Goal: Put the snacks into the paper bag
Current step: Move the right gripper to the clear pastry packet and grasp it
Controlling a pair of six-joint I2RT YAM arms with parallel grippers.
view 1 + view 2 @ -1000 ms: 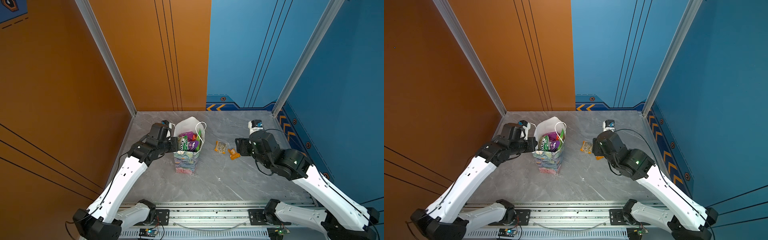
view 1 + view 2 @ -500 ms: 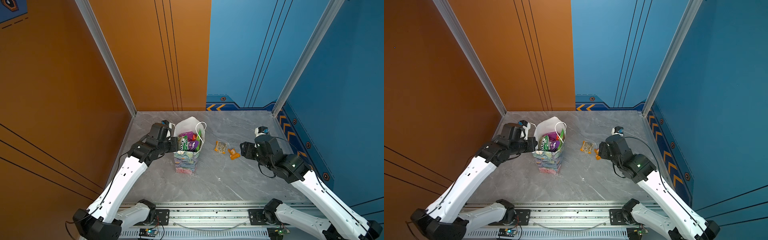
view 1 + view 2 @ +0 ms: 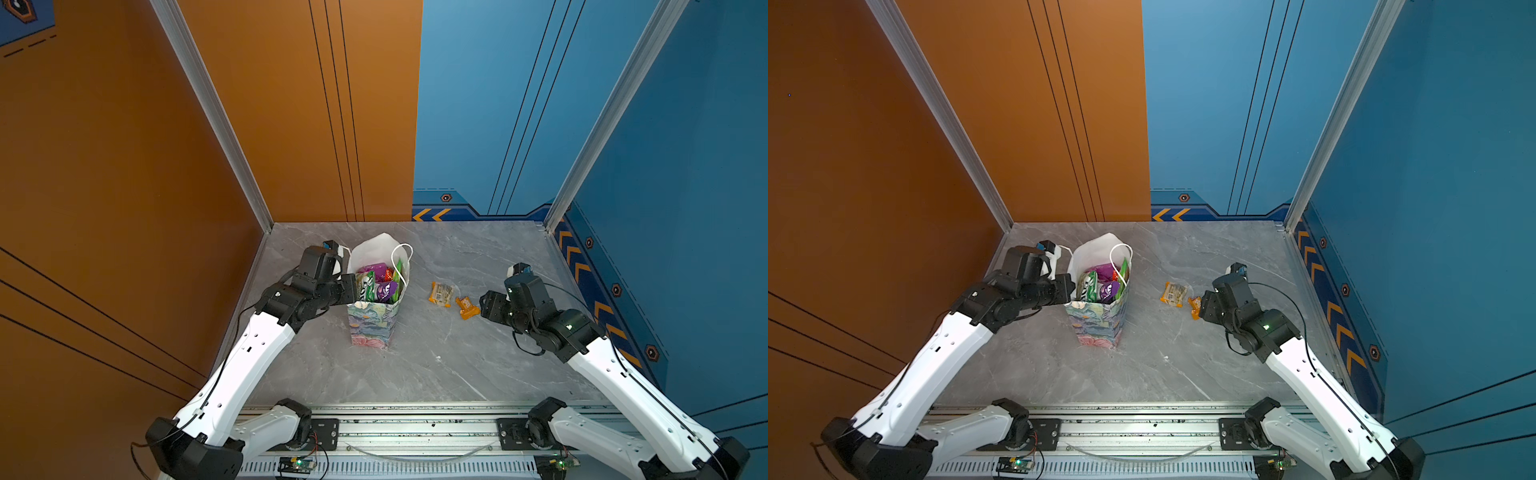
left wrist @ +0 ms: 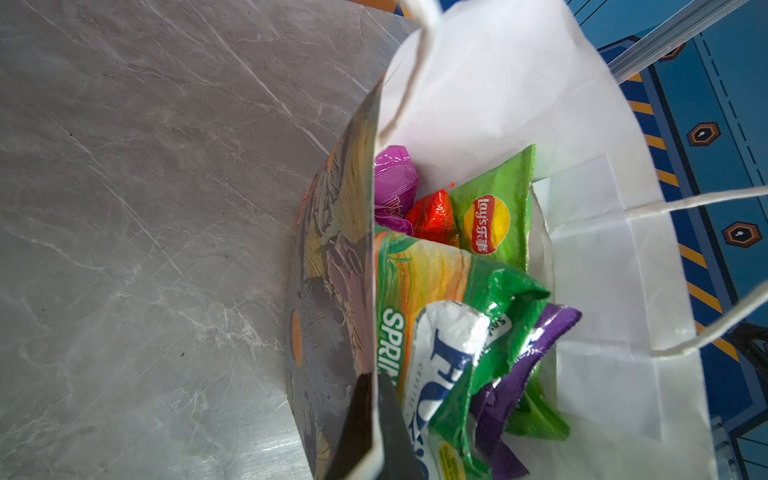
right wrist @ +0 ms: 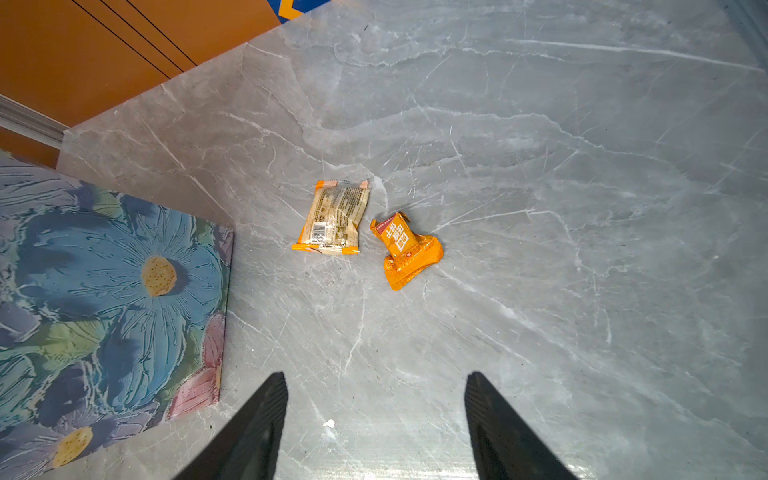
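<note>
The left pincer is clenched on the left rim of the paper bag. Its arm reaches low from the front-left, unmoved since a second ago. The bag stands upright, mouth up, with snacks crammed inside. On the table to its right lie a pale packet and, just beside it, a crumpled orange packet. Both lie lengthwise along the right arm's reach. The right pincer is spread and empty, and it has dipped lower.

place: robot test booth | cues: orange wall, blue wall, marble tabletop, arm rail
</note>
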